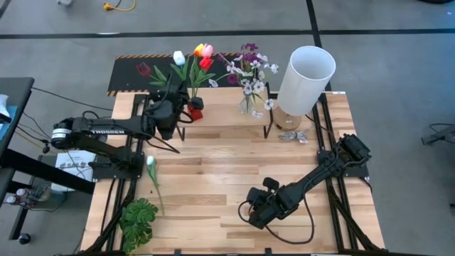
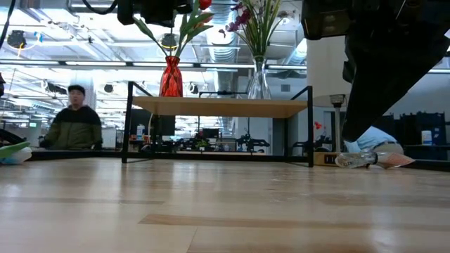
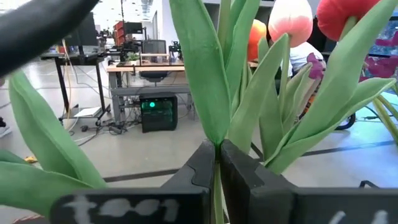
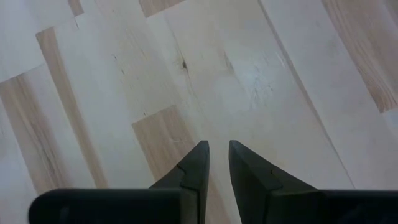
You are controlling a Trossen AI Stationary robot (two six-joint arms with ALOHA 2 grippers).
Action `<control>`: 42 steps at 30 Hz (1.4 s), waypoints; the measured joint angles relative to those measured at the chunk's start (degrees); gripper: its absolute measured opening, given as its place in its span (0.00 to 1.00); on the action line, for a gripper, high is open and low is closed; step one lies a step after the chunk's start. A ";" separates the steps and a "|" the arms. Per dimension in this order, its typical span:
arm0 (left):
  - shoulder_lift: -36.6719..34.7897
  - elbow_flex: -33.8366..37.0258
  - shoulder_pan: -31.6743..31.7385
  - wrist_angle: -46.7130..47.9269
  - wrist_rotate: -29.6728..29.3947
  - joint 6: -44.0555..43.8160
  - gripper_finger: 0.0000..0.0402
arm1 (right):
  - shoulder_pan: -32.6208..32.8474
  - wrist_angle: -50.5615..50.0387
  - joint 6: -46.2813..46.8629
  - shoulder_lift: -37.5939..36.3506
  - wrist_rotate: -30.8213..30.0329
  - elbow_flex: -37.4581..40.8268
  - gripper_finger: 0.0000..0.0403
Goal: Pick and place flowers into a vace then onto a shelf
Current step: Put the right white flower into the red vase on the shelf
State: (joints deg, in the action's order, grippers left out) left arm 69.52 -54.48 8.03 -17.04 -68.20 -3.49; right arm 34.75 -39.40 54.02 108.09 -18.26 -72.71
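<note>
A red vase (image 1: 195,112) stands on the left end of the wooden shelf (image 1: 227,117) and holds several tulips (image 1: 202,55): white, orange, pink, red and dark maroon. My left gripper (image 3: 216,155) is beside it, shut on a green stem among the leaves. A glass vase with purple and white blossoms (image 1: 249,75) stands on the shelf's right part. One white tulip (image 1: 152,178) lies flat on the table near the left arm's base. My right gripper (image 4: 217,149) hovers over bare table near the near edge, pointing down, shut but for a narrow slit. My left gripper pinches one green tulip stem (image 3: 216,140) between its two fingers, above the red vase's neck (image 2: 171,60). The fingers come in about level from the table's left, lying across the stem. The stem stands upright and runs down toward the vase; which bloom it carries, I cannot tell.
A tall white cylinder (image 1: 306,78) stands at the shelf's right end with a crumpled wrapper (image 1: 291,136) at its foot. A flowerless leafy plant (image 1: 138,222) lies at the near left corner. A black panel (image 1: 131,75) lies behind the shelf. A person (image 2: 74,126) sits beyond the table.
</note>
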 joint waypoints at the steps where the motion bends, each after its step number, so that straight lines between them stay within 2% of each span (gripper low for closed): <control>1: 0.00 0.00 0.00 0.00 0.00 0.29 0.00 | -0.01 0.00 0.00 0.00 -0.02 0.00 0.13; 17: 0.00 0.02 0.00 6.14 0.77 -5.46 0.01 | -0.02 0.99 0.00 0.00 -0.04 0.00 0.13; 21: 0.00 0.02 0.00 6.11 1.77 -4.56 0.07 | -0.03 1.09 0.01 0.00 -0.04 0.00 0.13; 28: 0.00 0.02 -0.92 6.10 3.32 -2.82 0.24 | -0.01 1.09 0.00 0.00 0.00 0.00 0.13; 31: -0.02 0.02 -2.39 6.15 1.38 -1.58 0.32 | -0.01 1.09 0.00 0.00 0.02 0.00 0.13; 35: -0.15 0.02 -4.87 6.18 -4.15 0.31 0.38 | -0.01 1.09 0.00 0.00 0.13 0.00 0.13; 42: -0.15 0.02 -8.14 6.16 -10.73 1.73 0.42 | -0.01 1.28 -0.09 0.00 0.16 0.00 0.13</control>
State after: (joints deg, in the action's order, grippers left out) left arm 69.36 -54.46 -0.11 -10.87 -78.94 -1.76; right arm 34.74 -38.11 53.93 108.09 -18.10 -72.71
